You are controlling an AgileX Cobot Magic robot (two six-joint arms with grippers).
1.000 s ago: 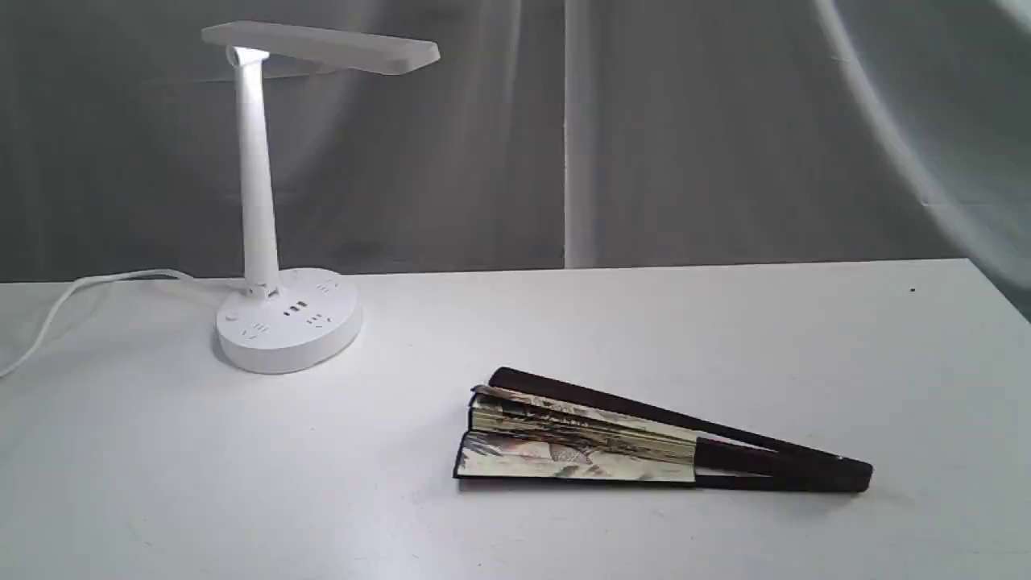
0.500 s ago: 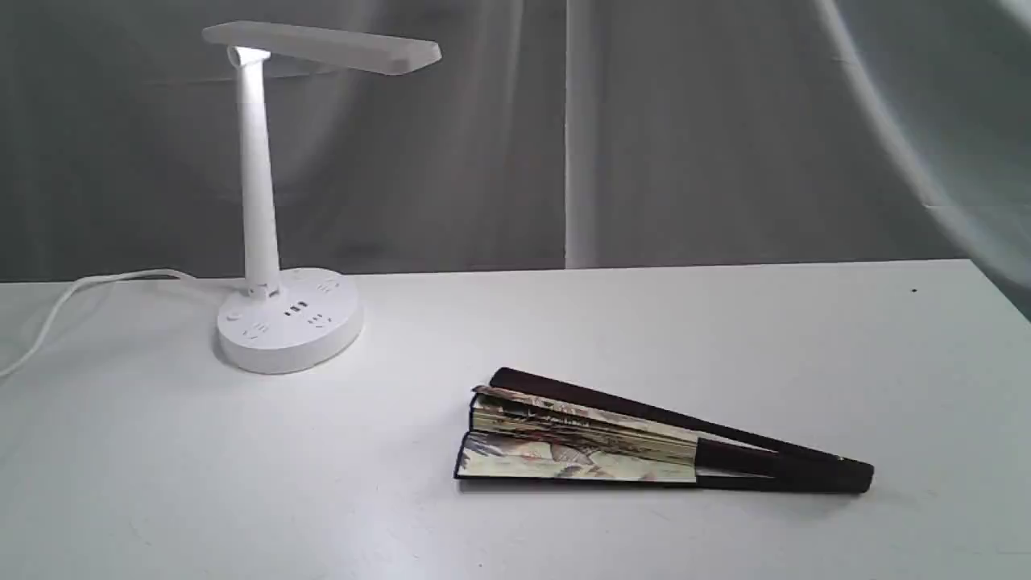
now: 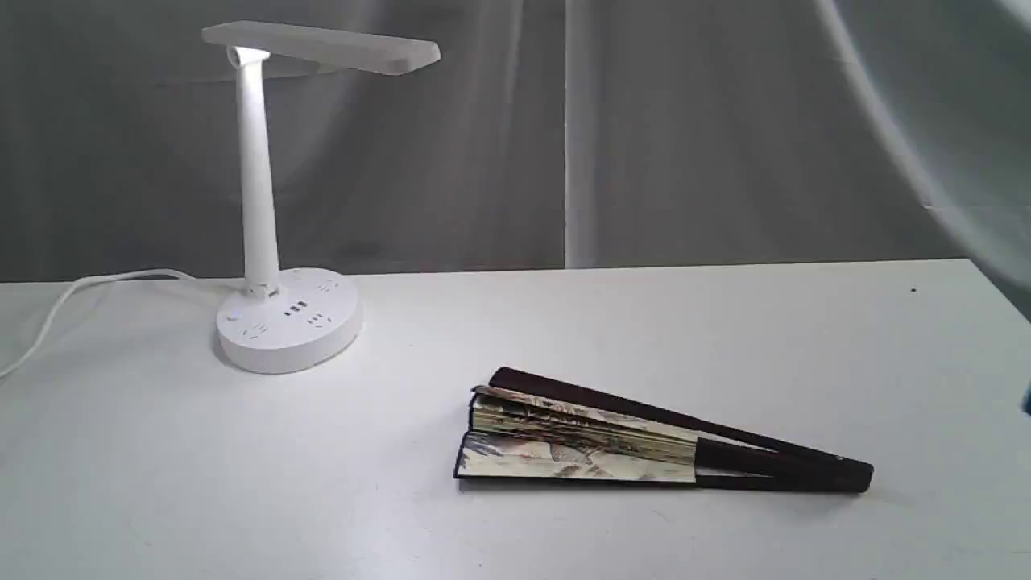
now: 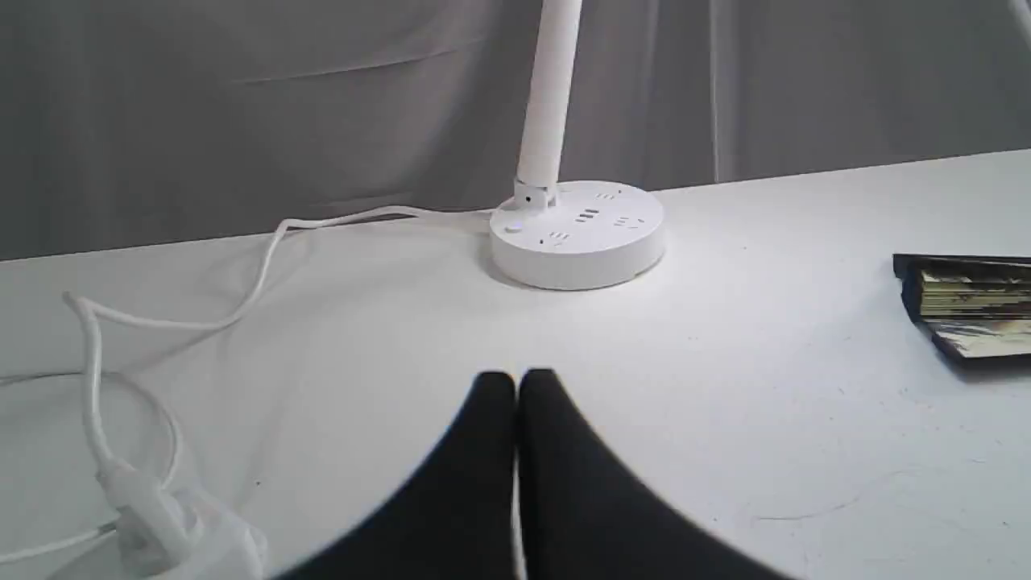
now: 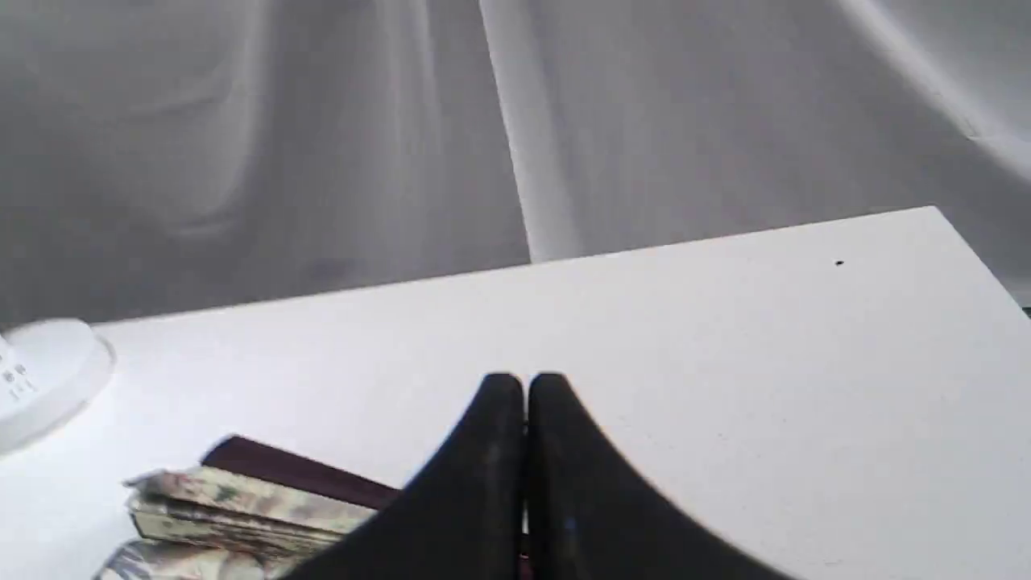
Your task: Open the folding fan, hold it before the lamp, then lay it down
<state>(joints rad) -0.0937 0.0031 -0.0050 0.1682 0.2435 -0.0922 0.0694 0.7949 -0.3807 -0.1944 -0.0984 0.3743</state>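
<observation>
White matte table (image 3: 161, 483) before a grey draped curtain (image 3: 685, 137); both pincers clenched on nothing.
The folding fan (image 3: 612, 439) lies flat on the table, barely spread, well apart from the smooth plastic lamp (image 3: 256, 201) standing to its left. Its maroon wooden ribs taper rightward and its pleated painted leaf is black-edged. The right gripper (image 5: 525, 385) holds its black fingers pressed together, the fan's leaf end showing beyond them. The left gripper (image 4: 516, 383), equally clenched, faces the lamp's round socketed base.

surface: white table (image 3: 564, 322) | on it: lamp (image 3: 287, 322), cord (image 3: 48, 322), folding fan (image 3: 644, 443)
</observation>
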